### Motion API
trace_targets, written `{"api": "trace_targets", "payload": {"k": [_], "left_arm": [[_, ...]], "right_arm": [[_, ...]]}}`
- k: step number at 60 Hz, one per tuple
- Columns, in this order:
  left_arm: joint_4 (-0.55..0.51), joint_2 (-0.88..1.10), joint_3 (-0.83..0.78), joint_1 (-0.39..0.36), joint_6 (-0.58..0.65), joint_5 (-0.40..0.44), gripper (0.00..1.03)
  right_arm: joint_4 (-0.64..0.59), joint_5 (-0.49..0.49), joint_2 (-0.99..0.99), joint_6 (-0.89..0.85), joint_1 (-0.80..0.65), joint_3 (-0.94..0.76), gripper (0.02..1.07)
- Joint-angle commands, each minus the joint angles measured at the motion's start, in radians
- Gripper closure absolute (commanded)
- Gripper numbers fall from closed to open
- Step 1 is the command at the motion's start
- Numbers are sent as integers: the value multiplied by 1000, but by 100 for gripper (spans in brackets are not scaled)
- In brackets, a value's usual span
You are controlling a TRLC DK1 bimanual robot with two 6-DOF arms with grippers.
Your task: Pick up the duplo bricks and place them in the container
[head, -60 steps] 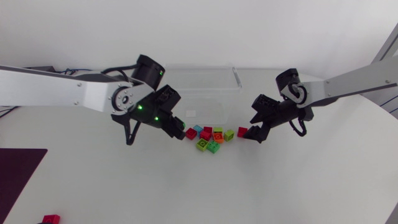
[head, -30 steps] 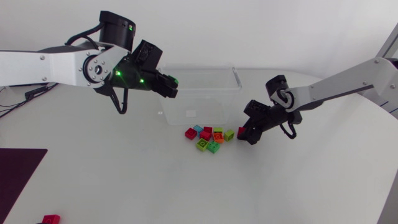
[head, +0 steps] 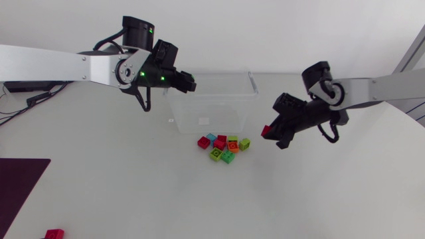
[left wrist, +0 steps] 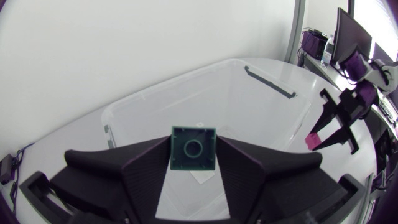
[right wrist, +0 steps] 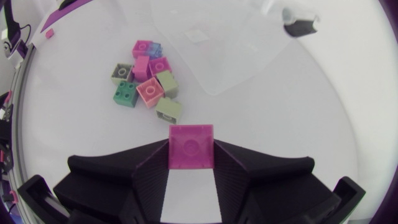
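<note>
My left gripper (head: 189, 85) hangs over the left rim of the clear container (head: 214, 101), shut on a dark green brick (left wrist: 193, 147) that is seen from below between its fingers. My right gripper (head: 271, 133) is to the right of the container and above the table, shut on a red brick (head: 265, 131). That red brick (right wrist: 191, 145) shows pinkish in the right wrist view. A pile of several bricks (head: 223, 147), red, green, orange and blue, lies on the table in front of the container, and ahead of the right gripper (right wrist: 191, 149) as the pile (right wrist: 146, 81).
Another red brick (head: 54, 234) lies alone at the table's near left edge, beside a dark mat (head: 20, 186). A white label (head: 203, 121) lies on the container's floor. From the left wrist, the container (left wrist: 261, 106) spreads below and my right gripper (left wrist: 336, 121) is beyond it.
My left arm rose from the pile with the green brick and swung back over the container's left rim. My right gripper closed on the red brick and lifted it off the table.
</note>
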Motion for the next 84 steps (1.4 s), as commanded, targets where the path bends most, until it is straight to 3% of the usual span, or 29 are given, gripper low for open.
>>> {"api": "trace_targets", "payload": {"k": [1, 5, 25, 43, 55, 69, 74, 77, 79, 84], "left_arm": [[16, 45, 42, -5, -14, 8, 14], [16, 53, 49, -5, -14, 5, 6], [-44, -151, -61, 23, 4, 5, 5], [-188, -331, -299, -11, 198, 87, 6], [-180, -331, -435, -56, 293, 97, 6], [-16, -182, -501, -91, 328, 101, 6], [-5, -110, -478, -106, 327, 101, 6], [1, -76, -465, -112, 324, 97, 6], [9, -53, -454, -117, 311, 86, 6], [30, -10, -435, -132, 284, 64, 6]], "right_arm": [[-41, 6, -73, 21, 7, 3, 76], [-67, 6, -107, 35, 20, 26, 76], [-107, 6, -176, 165, 103, 203, 76], [-67, 33, -55, 244, 135, 397, 76], [-41, 61, 56, 265, 166, 495, 76], [-9, 115, 212, 291, 200, 618, 75], [4, 151, 261, 291, 214, 650, 74], [11, 177, 287, 290, 223, 664, 70], [13, 188, 303, 291, 226, 671, 61], [13, 216, 320, 303, 227, 681, 17]]}}
